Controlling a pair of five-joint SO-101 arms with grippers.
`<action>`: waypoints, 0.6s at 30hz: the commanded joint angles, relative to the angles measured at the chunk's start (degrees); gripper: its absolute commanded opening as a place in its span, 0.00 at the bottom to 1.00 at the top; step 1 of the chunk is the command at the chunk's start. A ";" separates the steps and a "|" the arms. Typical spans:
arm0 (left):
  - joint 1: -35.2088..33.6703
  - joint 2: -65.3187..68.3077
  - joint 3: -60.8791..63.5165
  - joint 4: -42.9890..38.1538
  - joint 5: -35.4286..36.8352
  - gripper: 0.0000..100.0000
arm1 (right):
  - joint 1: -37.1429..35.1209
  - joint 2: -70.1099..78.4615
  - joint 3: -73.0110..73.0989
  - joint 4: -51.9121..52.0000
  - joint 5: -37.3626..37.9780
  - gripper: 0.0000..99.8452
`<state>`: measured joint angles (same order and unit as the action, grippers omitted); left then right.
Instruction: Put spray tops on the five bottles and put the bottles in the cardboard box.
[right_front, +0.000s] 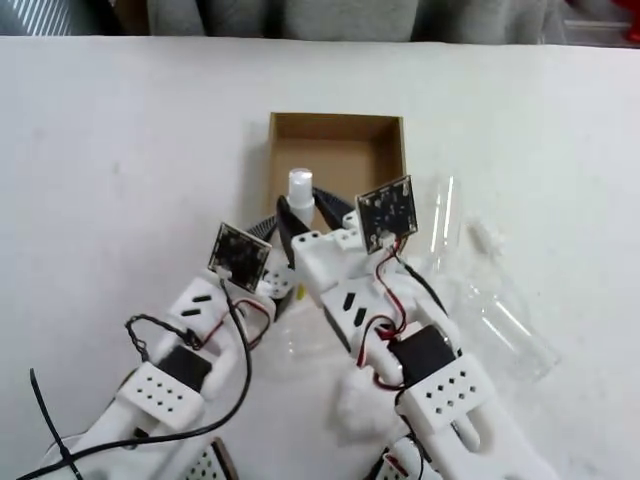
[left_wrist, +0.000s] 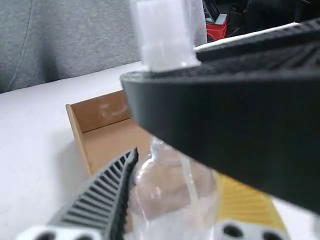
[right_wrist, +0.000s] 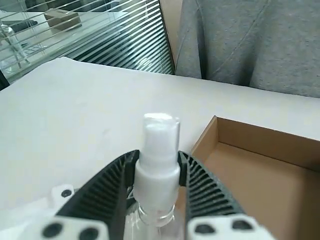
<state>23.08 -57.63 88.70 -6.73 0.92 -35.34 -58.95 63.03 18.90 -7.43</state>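
White surface (right_front: 120, 150) seen from above, with two white arms side by side at its near edge. Toward the left, left pincer (left_wrist: 175, 192) closed around the body of an upright clear bottle (left_wrist: 170, 200), with a ribbed black finger (left_wrist: 102, 202) pressed against one side (a yellow-backed finger on the other). Just right of that, right pincer (right_wrist: 159, 159) clamped on the white spray top (right_wrist: 160, 150) sitting at the bottle's neck, one ribbed finger on each side of the collar, the cap standing clear above the fingertips. Bottle and spray top held between both pincers over the near left part of the open cardboard box (right_front: 385, 150); impossible to tell whether the bottle's base is inside the box or just in front of it. Farther right, loose bottles (right_front: 505, 325) of clear plastic lying on their sides on the surface, apart from the box, with a small white piece (right_front: 487, 238) just beside them.
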 joint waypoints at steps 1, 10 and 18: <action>0.22 -0.92 -0.26 -1.23 -0.26 0.20 | -0.31 -2.15 0.26 -0.31 0.00 0.02; 0.22 -0.92 -0.26 -1.23 -0.26 0.20 | -0.48 -2.59 1.05 -0.22 0.00 0.02; 0.22 -0.92 -0.26 -1.05 -0.26 0.20 | -0.57 -2.68 1.14 0.31 0.09 0.10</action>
<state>23.08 -57.71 88.70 -6.73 0.84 -35.52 -60.53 64.70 18.90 -7.43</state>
